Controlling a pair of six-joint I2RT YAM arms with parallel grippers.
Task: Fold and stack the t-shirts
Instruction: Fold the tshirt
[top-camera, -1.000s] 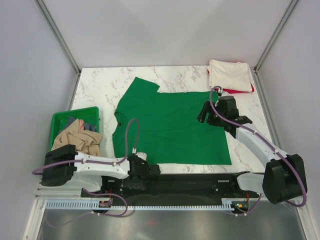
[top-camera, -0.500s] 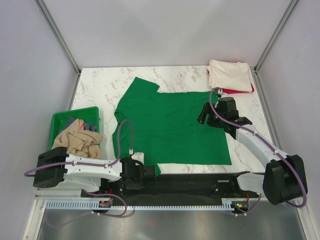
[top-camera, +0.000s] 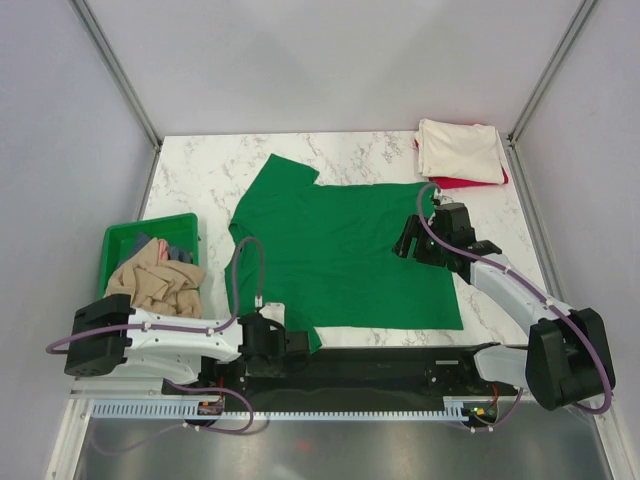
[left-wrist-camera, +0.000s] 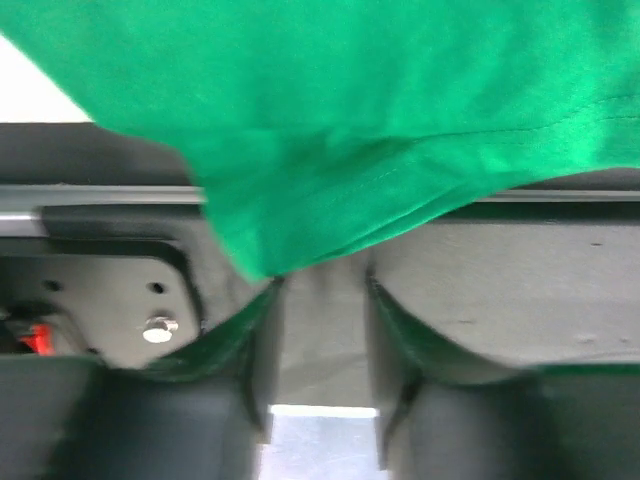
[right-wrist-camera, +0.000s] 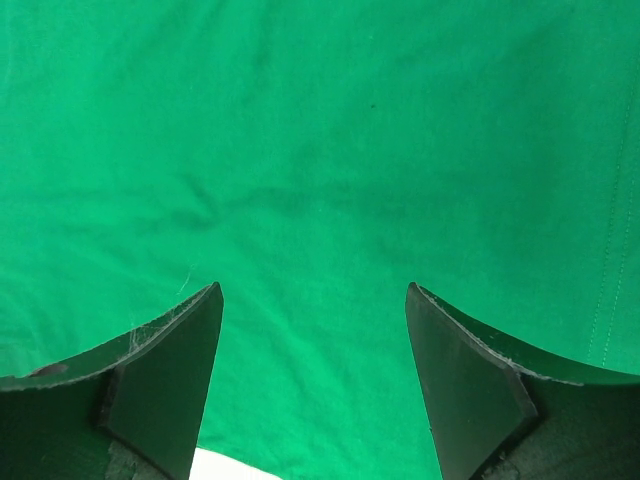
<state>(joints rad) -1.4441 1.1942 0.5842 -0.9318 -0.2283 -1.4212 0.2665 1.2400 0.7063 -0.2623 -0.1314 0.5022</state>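
Note:
The green t-shirt (top-camera: 345, 250) lies spread flat in the middle of the marble table. Its near-left hem corner (top-camera: 313, 340) is pulled over the table's front edge. My left gripper (top-camera: 300, 343) lies low there, and in the left wrist view the green cloth (left-wrist-camera: 330, 130) tapers to a point at my left gripper (left-wrist-camera: 320, 282), whose parted fingers do not hold it. My right gripper (top-camera: 412, 240) hovers open over the shirt's right side, with only green cloth (right-wrist-camera: 320, 150) below my right gripper (right-wrist-camera: 312, 300). A folded cream-white t-shirt (top-camera: 460, 148) rests on a red t-shirt (top-camera: 478, 182) at the back right.
A green plastic bin (top-camera: 122, 240) at the left edge holds a crumpled tan t-shirt (top-camera: 152, 282) and a bit of grey cloth. A black rail (top-camera: 400, 362) runs along the table's front edge. Grey walls close in the back and sides.
My left gripper has narrowed, and the shirt's near-left corner now hangs over the front edge. My right gripper has drifted slightly toward me, still open.

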